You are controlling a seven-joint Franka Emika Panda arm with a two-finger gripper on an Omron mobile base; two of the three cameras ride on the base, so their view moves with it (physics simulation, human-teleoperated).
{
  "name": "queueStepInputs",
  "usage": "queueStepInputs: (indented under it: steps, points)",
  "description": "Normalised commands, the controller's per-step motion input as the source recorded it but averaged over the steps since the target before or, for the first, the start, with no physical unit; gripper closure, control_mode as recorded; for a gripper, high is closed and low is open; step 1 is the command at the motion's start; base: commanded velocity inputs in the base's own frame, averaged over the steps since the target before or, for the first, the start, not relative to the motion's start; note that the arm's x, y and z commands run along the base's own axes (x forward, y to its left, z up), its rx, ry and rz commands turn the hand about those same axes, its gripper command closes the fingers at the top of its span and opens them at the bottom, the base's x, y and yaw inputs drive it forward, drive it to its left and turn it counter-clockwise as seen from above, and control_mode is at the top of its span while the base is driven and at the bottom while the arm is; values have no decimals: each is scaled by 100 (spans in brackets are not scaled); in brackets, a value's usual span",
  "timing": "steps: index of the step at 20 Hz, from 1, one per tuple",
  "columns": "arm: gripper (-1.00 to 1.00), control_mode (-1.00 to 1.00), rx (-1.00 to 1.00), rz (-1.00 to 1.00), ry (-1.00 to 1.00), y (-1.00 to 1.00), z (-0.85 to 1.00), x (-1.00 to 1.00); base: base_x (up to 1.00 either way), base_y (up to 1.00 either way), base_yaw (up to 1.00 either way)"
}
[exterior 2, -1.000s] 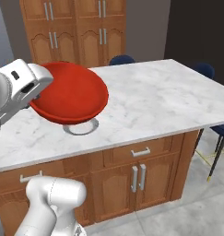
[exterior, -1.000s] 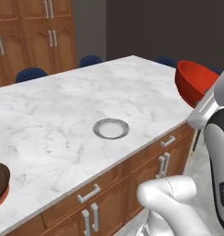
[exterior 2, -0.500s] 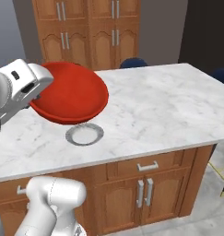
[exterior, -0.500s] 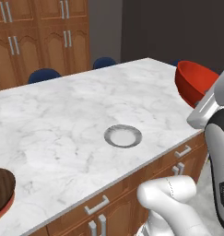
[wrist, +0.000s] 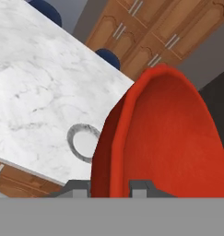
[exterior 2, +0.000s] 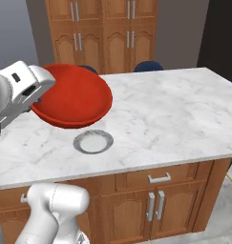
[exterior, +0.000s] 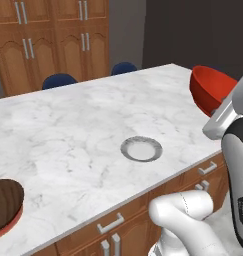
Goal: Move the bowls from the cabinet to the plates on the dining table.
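My gripper (wrist: 108,187) is shut on the rim of the glossy red bowl (wrist: 164,138), which hangs tilted above the near edge of the dining table (exterior: 68,125). The red bowl (exterior 2: 74,99) floats above and in front of the pale grey plate (exterior 2: 93,142), apart from it. That plate (exterior: 141,148) lies near the table's front edge. At the far left, the dark brown bowl (exterior: 3,204) sits on a red-rimmed plate (exterior: 7,231). Wooden cabinets are in view.
Blue chairs (exterior: 59,80) (exterior 2: 148,66) stand at the table's far side, with tall arched-panel cupboards (exterior: 53,35) behind them. Drawers and doors with silver handles (exterior 2: 158,178) line the table's near face. The marble around the grey plate is bare.
The whole scene has shifted as the base drove along the table; the grey plate now sits closer to the arm. The red bowl stays in the gripper.
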Motion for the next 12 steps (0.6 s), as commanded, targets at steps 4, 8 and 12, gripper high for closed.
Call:
queueStepInputs:
  steps: [4, 8, 12]
  points:
    - [100, 100, 0, 0, 0, 0, 0, 0, 18, 0, 10]
    - [100, 100, 0, 0, 0, 0, 0, 0, 17, 0, 9]
    - [100, -100, -2, 5, 6, 0, -8, 6, 7, 0, 4]
